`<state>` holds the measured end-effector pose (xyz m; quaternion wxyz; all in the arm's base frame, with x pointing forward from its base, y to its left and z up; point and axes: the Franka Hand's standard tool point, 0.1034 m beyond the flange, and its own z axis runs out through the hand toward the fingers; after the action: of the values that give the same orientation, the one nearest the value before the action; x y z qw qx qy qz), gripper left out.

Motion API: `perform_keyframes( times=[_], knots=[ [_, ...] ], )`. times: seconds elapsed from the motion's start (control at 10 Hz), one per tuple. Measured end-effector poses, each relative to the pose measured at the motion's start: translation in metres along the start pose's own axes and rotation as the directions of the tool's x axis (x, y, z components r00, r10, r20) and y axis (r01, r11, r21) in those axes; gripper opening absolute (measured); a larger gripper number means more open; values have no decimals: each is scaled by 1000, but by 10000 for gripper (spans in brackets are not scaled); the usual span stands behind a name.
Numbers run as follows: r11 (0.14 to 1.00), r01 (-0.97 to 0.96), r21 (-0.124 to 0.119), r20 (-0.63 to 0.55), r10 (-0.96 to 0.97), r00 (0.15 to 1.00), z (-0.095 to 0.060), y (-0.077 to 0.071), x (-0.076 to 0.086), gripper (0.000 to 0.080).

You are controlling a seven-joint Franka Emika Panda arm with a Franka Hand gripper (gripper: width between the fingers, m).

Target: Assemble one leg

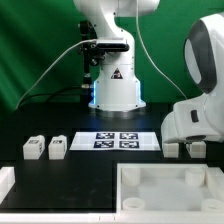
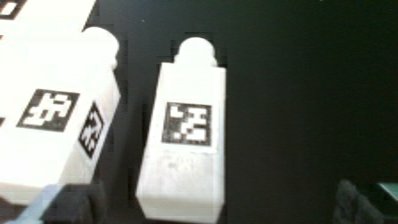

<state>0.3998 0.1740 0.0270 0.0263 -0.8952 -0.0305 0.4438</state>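
In the wrist view two white legs with black-and-white tags lie side by side on the black table. One leg lies between my open fingers, nearer one fingertip than the other. The second leg lies just outside the jaws. My gripper is open and holds nothing. In the exterior view my gripper hangs low at the right over two legs, one beside the other. Two more legs, one next to the other, stand at the left.
The marker board lies in the middle of the table. The large white tray-like piece sits at the front right. A white part shows at the front left edge. The robot base stands behind.
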Motion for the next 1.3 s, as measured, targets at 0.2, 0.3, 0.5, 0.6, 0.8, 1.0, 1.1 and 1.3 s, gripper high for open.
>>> perform_keyframes(
  times=[0.2,0.3,0.5,0.6,0.8,1.0,1.1,1.3],
  knots=[
    [1000,-15,-12,21,15,1000,19,-3,-2,648],
    [1000,-20,-20,31,21,999,25,-6,-3,648],
    [1000,-22,-21,34,22,999,27,-6,-2,648],
    [1000,-22,-21,34,22,999,27,-6,-2,648],
    [1000,-22,-21,34,22,999,27,-6,-2,377],
    [1000,-22,-21,34,22,999,27,-6,-2,290],
    [1000,-22,-21,34,22,999,27,-6,-2,290],
    [1000,-22,-21,34,22,999,27,-6,-2,290]
  ],
)
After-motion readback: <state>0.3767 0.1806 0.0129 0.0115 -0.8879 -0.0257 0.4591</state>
